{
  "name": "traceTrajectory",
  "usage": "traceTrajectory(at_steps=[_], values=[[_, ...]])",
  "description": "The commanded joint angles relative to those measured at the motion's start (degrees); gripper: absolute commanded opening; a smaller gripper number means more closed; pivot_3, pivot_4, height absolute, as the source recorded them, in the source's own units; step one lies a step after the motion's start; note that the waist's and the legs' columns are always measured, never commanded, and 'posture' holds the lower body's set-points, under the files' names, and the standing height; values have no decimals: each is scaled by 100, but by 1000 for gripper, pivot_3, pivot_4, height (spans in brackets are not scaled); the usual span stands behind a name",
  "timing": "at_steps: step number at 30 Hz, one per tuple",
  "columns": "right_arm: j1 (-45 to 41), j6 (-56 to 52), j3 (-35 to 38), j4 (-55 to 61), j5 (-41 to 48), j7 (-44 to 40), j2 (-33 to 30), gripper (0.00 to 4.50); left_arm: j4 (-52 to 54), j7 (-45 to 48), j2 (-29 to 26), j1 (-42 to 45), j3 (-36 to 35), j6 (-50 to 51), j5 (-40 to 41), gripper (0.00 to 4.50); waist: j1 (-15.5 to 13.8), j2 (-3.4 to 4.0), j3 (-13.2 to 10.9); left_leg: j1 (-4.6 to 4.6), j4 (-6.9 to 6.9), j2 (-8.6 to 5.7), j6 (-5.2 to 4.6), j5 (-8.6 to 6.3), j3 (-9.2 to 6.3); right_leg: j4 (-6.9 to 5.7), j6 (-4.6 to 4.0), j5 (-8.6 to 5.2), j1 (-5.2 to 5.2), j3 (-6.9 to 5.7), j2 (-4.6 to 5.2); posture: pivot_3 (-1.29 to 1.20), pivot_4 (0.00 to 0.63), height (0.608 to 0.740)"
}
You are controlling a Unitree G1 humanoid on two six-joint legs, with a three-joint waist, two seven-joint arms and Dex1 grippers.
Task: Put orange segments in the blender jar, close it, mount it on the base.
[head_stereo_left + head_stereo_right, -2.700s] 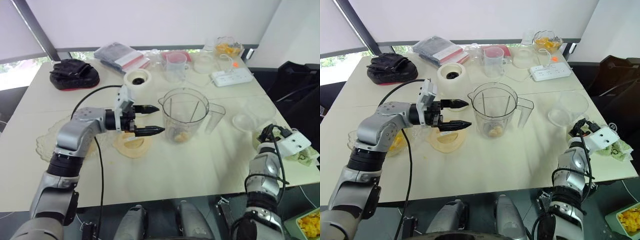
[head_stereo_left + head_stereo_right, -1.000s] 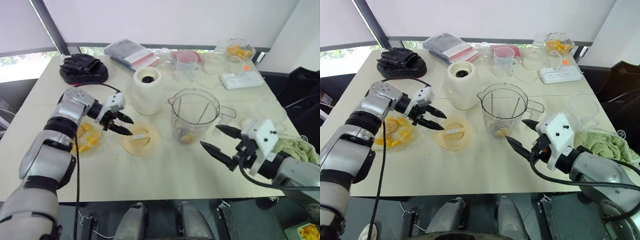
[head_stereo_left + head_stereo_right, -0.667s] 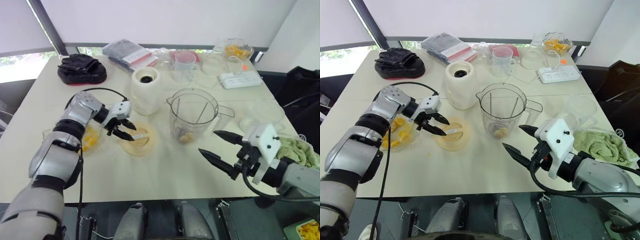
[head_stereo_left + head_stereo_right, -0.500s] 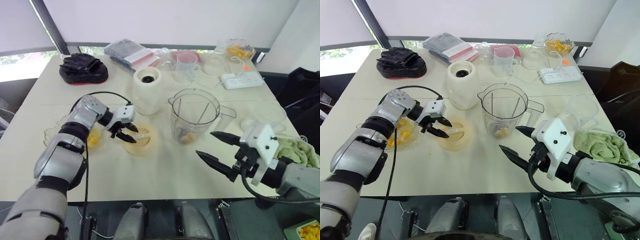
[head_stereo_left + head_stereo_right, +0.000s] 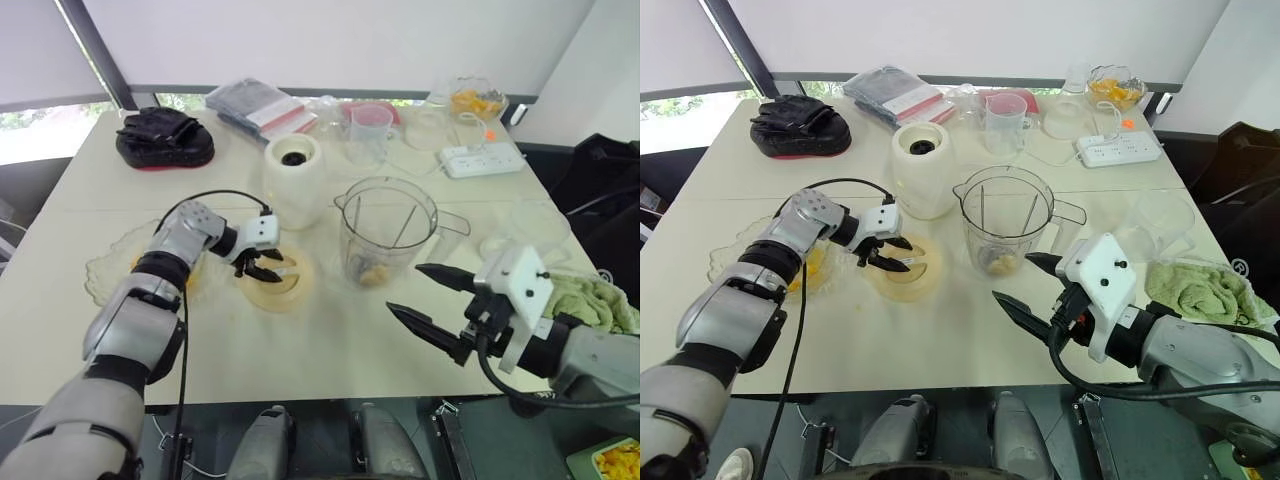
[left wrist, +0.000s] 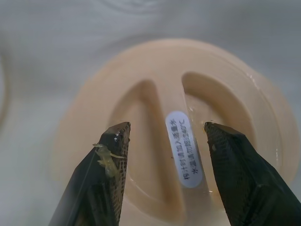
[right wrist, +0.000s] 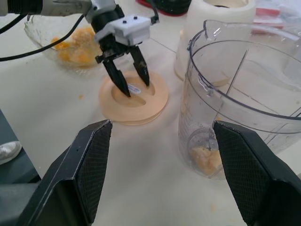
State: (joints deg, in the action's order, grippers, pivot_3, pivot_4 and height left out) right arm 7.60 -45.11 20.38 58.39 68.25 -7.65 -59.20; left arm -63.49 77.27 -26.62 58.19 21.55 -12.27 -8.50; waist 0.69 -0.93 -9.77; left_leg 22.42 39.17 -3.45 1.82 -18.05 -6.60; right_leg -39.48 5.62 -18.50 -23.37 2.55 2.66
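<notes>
Left gripper (image 6: pixel 165 126): open, empty, straddling lid (image 5: pixel 296 286) ridge. Right gripper (image 5: pixel 404 288): wide open, empty, beside jar (image 5: pixel 385 230). Risk: an off-centre pinch could let the lid slip.

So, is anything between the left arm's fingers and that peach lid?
Nothing visible. The left gripper hangs open right over the lid, one finger on each side of its central ridge.

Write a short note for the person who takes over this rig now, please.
Left gripper: jaws open, astride the ridge of the lid, not closed on it.
Right gripper: jaws open, empty, in front of the jar.
Done: some orange lies in the uncovered jar, which stands on the table beside the base.
Left: grip lid, close jar, mount it on base.
</notes>
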Motion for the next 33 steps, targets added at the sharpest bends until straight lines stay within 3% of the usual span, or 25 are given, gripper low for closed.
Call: traceTrajectory(at_steps=[1, 14, 17, 20, 21, 33], values=[[2, 198, 42, 161, 99, 138, -108, 3590, 22, -134, 35, 9, -32, -92, -163, 2614, -4, -1, 0, 0, 0, 0, 0, 0, 0, 0, 0, 0, 0, 0, 0, 0, 150, 740], [66, 265, 108, 161, 90, 268, -202, 3590, -162, -625, 237, -88, 21, -54, -541, 2614, -21, -7, 11, -6, 6, 0, 0, 0, 0, -1, 3, 2, 12, 0, 0, 0, 150, 740], [86, 252, 140, 161, 63, 255, -212, 3590, -191, -661, 240, -106, 34, -61, -569, 1815, -23, -7, 13, -11, 7, 0, 0, 0, 0, -1, 4, 2, 18, 0, 0, 0, 150, 740], [103, 234, 170, 161, 31, 233, -217, 3590, -197, -667, 233, -123, 53, -89, -595, 420, -48, -9, 15, -17, 7, 0, -2, 5, -1, -1, 3, 2, 28, -1, 0, 0, 150, 740], [105, 224, 183, 161, 15, 220, -219, 3590, -182, -657, 226, -133, 65, -122, -609, 234, -48, -10, 15, -20, 7, -1, -2, 7, -2, 0, 3, 2, 31, -1, 0, 0, 150, 740], [22, 181, 195, 31, -224, 7, -212, 3590, 164, -257, -73, 72, -233, -114, -284, 248, 14, -13, 14, -25, 6, 0, -4, 9, -2, -1, 4, 3, 33, -1, -2, 0, 150, 740]])
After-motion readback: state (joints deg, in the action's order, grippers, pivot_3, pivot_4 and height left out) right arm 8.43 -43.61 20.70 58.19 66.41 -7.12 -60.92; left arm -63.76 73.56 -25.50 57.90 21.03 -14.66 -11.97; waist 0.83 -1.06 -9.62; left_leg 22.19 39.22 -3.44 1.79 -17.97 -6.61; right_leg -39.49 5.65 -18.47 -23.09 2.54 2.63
